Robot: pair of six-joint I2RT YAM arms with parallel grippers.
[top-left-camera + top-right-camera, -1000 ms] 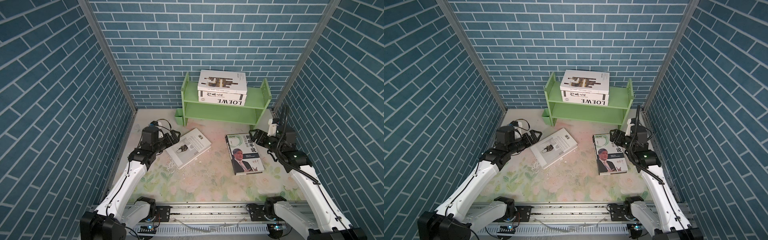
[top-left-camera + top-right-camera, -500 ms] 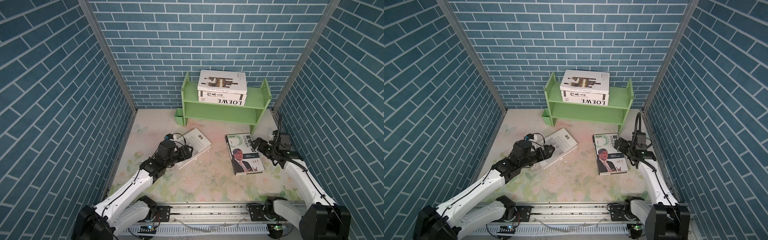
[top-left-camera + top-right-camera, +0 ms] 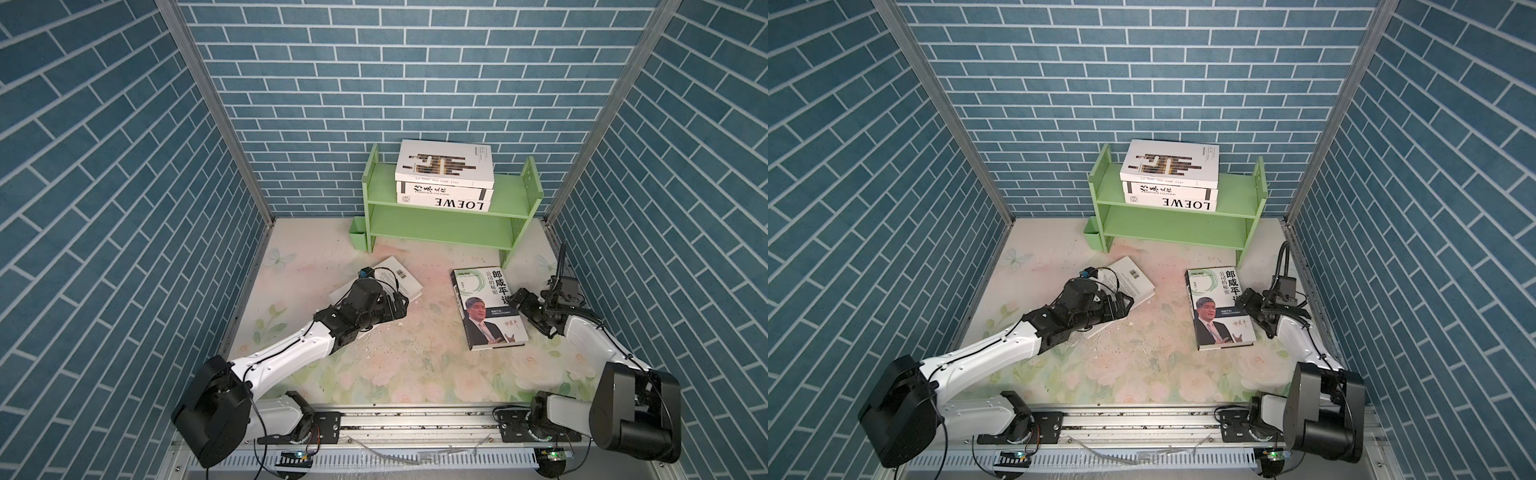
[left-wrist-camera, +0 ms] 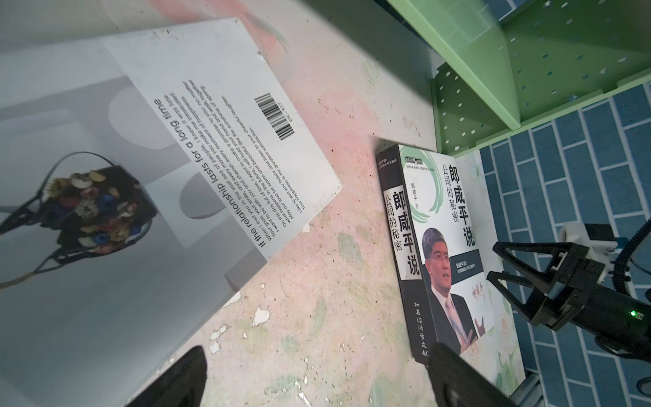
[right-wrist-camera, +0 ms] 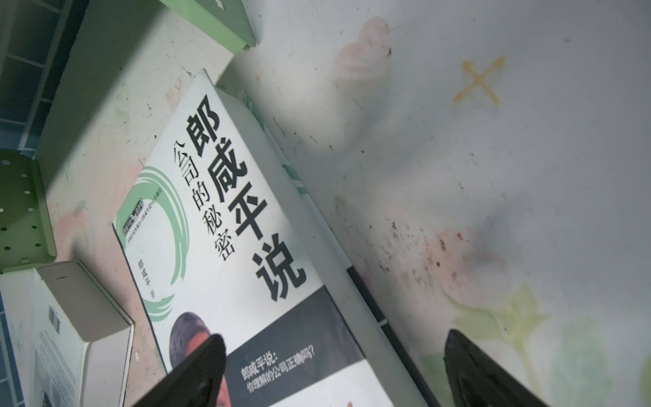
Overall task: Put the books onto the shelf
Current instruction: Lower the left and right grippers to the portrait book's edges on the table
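Books (image 3: 445, 178): 3 stacked atop shelf (image 3: 440, 226), cup (image 3: 358, 237) beside; portrait book (image 3: 486, 316), barcode book (image 3: 405, 278) on table (image 3: 415, 345); left claw (image 3: 401, 306), right claw (image 3: 517, 301) wide.

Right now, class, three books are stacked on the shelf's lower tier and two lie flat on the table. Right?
No: the three stacked books rest on the shelf's upper tier, as both top views show. The portrait book and barcode book lie flat on the table.
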